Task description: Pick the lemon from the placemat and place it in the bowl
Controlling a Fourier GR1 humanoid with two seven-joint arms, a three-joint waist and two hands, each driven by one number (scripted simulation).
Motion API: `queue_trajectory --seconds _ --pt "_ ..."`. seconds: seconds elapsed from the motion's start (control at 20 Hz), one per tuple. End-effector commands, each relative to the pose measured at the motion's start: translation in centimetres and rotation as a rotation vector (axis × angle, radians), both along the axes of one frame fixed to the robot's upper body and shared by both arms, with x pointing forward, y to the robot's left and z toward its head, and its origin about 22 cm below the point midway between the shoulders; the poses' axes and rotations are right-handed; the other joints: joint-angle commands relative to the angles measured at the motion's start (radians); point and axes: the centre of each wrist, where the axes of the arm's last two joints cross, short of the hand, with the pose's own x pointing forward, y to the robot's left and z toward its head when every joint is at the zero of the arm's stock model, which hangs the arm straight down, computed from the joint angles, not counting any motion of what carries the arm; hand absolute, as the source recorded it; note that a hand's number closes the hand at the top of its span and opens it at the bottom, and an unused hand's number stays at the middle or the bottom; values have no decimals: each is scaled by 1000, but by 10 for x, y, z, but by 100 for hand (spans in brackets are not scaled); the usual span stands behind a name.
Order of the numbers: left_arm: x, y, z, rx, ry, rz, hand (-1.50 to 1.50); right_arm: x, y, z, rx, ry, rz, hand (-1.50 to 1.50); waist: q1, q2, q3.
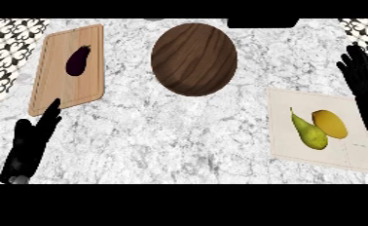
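The lemon lies on the beige placemat, at about four o'clock from the middle of the marble counter. A green pear lies just beside the lemon, on its nine o'clock side, and the two fruits seem to touch.

The right hand shows at the three o'clock edge of the view, its black fingers straight and pointing toward twelve o'clock. It holds nothing. The lemon is at about seven o'clock from these fingers, apart from them; no finger touches it. The lower part of this hand lies over the far right edge of the placemat.

The left hand is at eight o'clock, with relaxed fingers stretched toward one o'clock, also released and empty. Its fingertips reach close to the lower corner of the wooden cutting board. On this board, at ten o'clock, lies a dark purple eggplant.

The brown wooden bowl stands at twelve o'clock, between the board and the placemat, well apart from the lemon. Nothing is seen inside it.
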Motion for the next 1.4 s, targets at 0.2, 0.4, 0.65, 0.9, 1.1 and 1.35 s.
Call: queue_trajectory --seconds 0.2,0.4,0.65,0.9,1.1,1.35 --pt "25 -81 31 -347 -254 -239 0 -17 -55 8 -201 -93 237 150 -36 3 -20" --pt "25 -114 30 -495 -279 -326 0 -40 -108 -29 -250 -76 -220 -150 -42 10 -19" --pt "35 -127 31 -507 -271 -376 0 -62 -104 -60 -374 -227 202 -150 -19 8 -21" --pt "37 -130 25 -508 -258 -366 0 -63 -112 -21 -813 -134 166 -150 -20 6 -25" --pt "44 -139 27 -506 -264 -363 0 -58 -100 10 -954 2 62 -150 -25 4 -27" --pt "38 -142 19 -507 -263 -377 0 -54 -73 30 -1042 242 105 -150 -14 5 -26"
